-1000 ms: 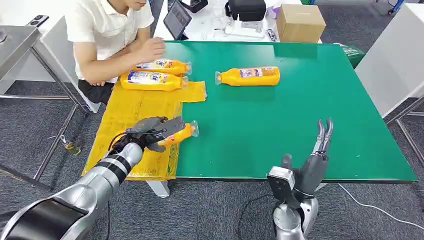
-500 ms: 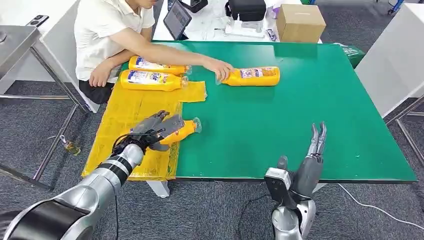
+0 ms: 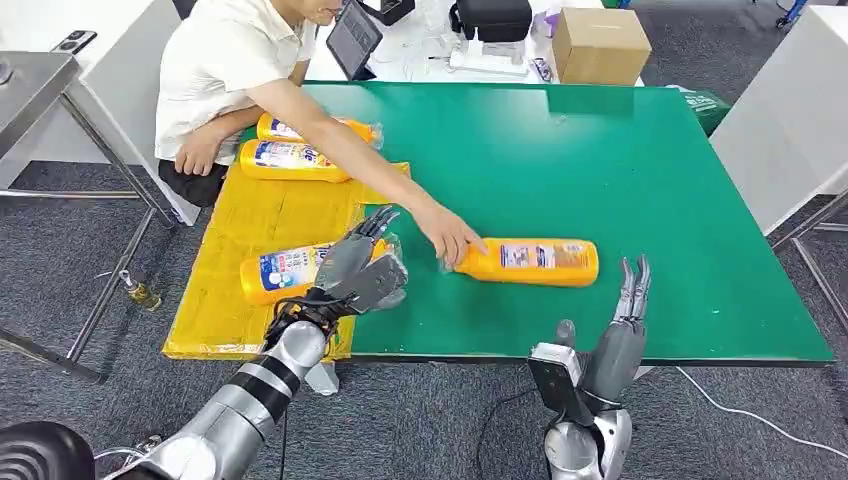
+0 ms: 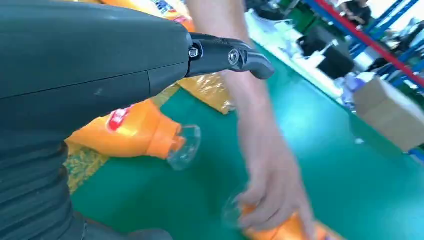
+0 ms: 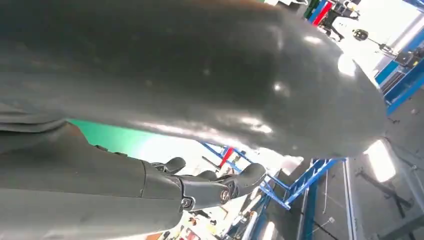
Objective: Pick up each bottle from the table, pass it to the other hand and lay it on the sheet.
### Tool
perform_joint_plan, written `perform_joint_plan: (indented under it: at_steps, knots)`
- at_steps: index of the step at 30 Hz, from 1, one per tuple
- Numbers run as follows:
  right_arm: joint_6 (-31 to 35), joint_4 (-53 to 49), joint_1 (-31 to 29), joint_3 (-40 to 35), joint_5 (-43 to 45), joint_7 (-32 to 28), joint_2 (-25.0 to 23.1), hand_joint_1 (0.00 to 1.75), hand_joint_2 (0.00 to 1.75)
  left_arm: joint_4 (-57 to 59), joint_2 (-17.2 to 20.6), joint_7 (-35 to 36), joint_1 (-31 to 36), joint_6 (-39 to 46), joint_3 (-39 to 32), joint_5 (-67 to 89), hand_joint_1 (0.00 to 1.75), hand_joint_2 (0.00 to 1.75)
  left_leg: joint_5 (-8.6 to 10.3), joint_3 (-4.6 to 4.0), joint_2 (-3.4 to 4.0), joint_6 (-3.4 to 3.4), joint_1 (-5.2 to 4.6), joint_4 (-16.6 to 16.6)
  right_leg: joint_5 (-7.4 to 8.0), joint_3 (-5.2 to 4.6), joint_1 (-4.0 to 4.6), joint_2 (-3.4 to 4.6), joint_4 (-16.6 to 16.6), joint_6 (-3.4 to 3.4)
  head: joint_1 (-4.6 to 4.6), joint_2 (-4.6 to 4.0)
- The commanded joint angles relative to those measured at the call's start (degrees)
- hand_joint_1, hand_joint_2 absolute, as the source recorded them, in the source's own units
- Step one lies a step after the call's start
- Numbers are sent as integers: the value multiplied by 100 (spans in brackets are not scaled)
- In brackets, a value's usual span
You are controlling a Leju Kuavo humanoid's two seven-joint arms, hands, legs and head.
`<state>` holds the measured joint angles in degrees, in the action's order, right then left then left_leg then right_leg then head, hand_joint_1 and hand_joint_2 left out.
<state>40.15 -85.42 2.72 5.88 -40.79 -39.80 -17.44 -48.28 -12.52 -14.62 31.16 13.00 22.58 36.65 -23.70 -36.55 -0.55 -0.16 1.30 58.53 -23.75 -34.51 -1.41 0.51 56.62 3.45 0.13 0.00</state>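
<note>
An orange bottle (image 3: 283, 273) lies on its side on the yellow sheet (image 3: 262, 217), its clear cap (image 4: 184, 147) at the sheet's edge. My left hand (image 3: 358, 268) hovers just over its neck, fingers spread, holding nothing. Another orange bottle (image 3: 531, 262) lies on the green table (image 3: 600, 170) near the front, with a person's hand (image 3: 450, 238) on its cap end. Two more bottles (image 3: 292, 158) lie at the sheet's far end. My right hand (image 3: 626, 322) stands upright with straight fingers at the table's front edge, right of that bottle.
The person sits at the table's far left corner, one arm (image 3: 340, 140) stretched across the sheet and table. A cardboard box (image 3: 598, 44), a tablet (image 3: 355, 38) and a black bag (image 3: 494, 18) sit beyond the far edge. A metal table (image 3: 30, 85) stands left.
My left hand rose from over the bottle, which lies on the sheet, and drew off toward its cap. The person dragged the far bottle to the table's front.
</note>
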Motion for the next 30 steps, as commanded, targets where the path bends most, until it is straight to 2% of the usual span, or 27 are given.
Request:
perform_joint_plan:
  at_steps: [1,4,5,6,7,8,9,10,11,14,15,20,21,30]
  knots:
    - [-15,248,-46,109,36,-20,126,0,0,-972,173,-192,-240,-540,563,-691,0,175,-8,24,6,11,1,-3,-6,26,6,-4,-7,-16,-2,0]
    - [-15,485,-51,51,32,-20,228,0,0,-1302,295,-146,-374,-676,775,-1013,0,175,-8,21,6,9,1,-5,-5,25,5,-2,-10,-12,0,0]
    - [-15,1231,-211,369,-1349,-20,394,0,0,-1725,330,-335,-680,-622,837,-1509,0,175,-14,37,9,13,1,-8,-11,42,7,-2,-14,-17,0,0]
    - [-15,1303,-263,361,-1248,-20,509,0,0,-1803,330,-350,-795,-573,917,-1512,0,175,-18,46,11,15,1,-8,-14,51,7,-1,-15,-21,-2,0]
    - [-15,1507,-411,843,-2433,-20,595,0,0,-1982,227,-479,-1072,-536,949,-1927,0,175,-8,39,15,10,0,-18,-1,43,4,8,-26,-10,0,0]
    - [-15,1602,-521,935,-2540,-20,797,0,0,-1996,181,-495,-1218,-501,1132,-2072,0,175,-11,48,16,11,0,-21,-3,54,5,8,-29,-14,0,0]
    - [-15,1798,-688,1199,-2926,-20,853,0,0,-1982,162,-541,-1273,-591,1263,-2298,0,175,-8,36,9,10,1,-17,-1,45,5,3,-25,-10,-4,0]
    - [-15,2107,-977,1344,-3407,120,1128,0,0,-1889,77,-633,-1331,-549,1406,-2499,0,175,-13,48,11,13,0,-19,-5,55,5,2,-29,-13,-4,0]
    - [-15,2107,-977,1344,-3407,120,1128,0,0,-1889,77,-633,-1331,-549,1406,-2499,0,175,-4,24,-5,11,-6,-14,-2,31,-2,-12,-19,-7,0,0]
    - [-15,2720,-1490,1246,-3810,336,1607,0,0,-1787,69,-726,-1181,-257,1632,-2667,0,175,-7,26,-3,20,-5,-7,-1,40,0,-10,-23,-7,-2,0]
    - [-15,2781,-1550,1188,-3864,397,1662,0,175,-1803,93,-719,-1145,-224,1645,-2707,0,175,-4,5,0,11,-4,-2,1,15,0,-3,-12,-4,-2,0]
    - [-15,3022,-1673,921,-3972,610,1734,0,175,-1844,157,-708,-1076,-155,1706,-2772,0,175,-4,10,5,9,-8,-3,6,16,-6,0,-8,-5,-2,0]
    - [-15,2973,-1671,768,-4058,714,1761,0,175,-1873,171,-729,-1078,-96,1731,-2773,0,175,-11,33,13,14,-7,-7,1,38,-1,2,-12,-19,-2,0]
    - [-15,3433,-1826,131,-4161,1203,1984,0,175,-1903,155,-718,-992,-79,1853,-2905,0,175,-4,9,8,12,-6,-1,4,16,-4,2,-7,-2,-4,0]
